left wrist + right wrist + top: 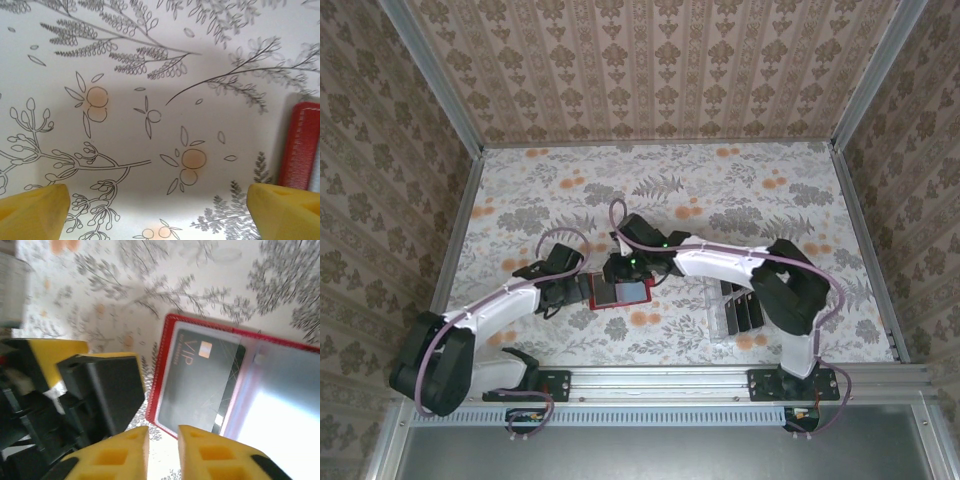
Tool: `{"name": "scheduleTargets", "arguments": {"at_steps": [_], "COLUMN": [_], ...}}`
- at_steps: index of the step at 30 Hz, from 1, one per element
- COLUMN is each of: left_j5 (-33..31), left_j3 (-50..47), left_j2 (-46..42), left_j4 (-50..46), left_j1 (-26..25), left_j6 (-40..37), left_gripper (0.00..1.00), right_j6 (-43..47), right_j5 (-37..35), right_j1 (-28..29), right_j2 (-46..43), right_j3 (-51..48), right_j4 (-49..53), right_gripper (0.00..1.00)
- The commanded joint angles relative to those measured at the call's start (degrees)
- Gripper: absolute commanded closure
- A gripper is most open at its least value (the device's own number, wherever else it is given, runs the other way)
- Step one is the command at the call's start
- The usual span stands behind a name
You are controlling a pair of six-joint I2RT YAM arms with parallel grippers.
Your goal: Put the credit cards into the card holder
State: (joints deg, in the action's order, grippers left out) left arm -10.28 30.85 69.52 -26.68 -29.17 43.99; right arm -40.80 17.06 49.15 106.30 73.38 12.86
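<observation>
The left gripper [160, 212] is held wide open, empty, with the red card holder [300, 145] lying just outside 1 jaw. The right gripper [162, 452] is parted only narrowly, nothing gripped, just beside the opened holder's edge, where 1 black credit card [200, 380] is seen tucked in a clear pocket [280, 405].
</observation>
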Motion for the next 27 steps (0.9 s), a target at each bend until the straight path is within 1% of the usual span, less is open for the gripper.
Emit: {"name": "scheduleTargets", "arguments": {"at_steps": [1,4,7,12,15,20,27], "left_j5": [0.9,0.9,0.7,0.4,0.4,0.4,0.6], "left_j3": [1.8,1.8,1.9,1.8,1.9,2.0,1.3], "left_j2": [-2.7,-3.7,-4.1,-4.0,-3.5,-2.7,-2.5], "left_j4": [-1.3,-1.8,-2.3,-2.3,-2.1,-1.7,-1.1], "left_j1": [0.0,-0.4,-0.7,-1.2,-1.4,-1.8,-2.1], "left_j6": [-1.2,-0.8,-0.5,0.0,0.0,0.0,0.5], "left_gripper": [0.00,0.00,0.00,0.00,0.00,0.00,0.00], "right_j6": [1.6,0.6,-2.0,-6.4,-7.9,-8.9,-8.6], "right_j5": [-2.6,-4.4,-5.1,-5.3,-5.4,-5.0,-4.8], "right_j1": [-1.2,-1.4,-1.4,-0.8,-0.3,0.1,0.2], "right_j2": [-3.5,-5.4,-7.8,-11.8,-12.8,-11.8,-8.7], "right_j3": [-2.7,-5.2,-9.6,-17.6,-20.3,-21.1,-18.6], "right_j4": [4.2,5.6,5.1,1.4,-0.4,-2.8,-2.9], "right_gripper": [0.70,0.65,0.65,0.65,0.65,0.65,0.65]}}
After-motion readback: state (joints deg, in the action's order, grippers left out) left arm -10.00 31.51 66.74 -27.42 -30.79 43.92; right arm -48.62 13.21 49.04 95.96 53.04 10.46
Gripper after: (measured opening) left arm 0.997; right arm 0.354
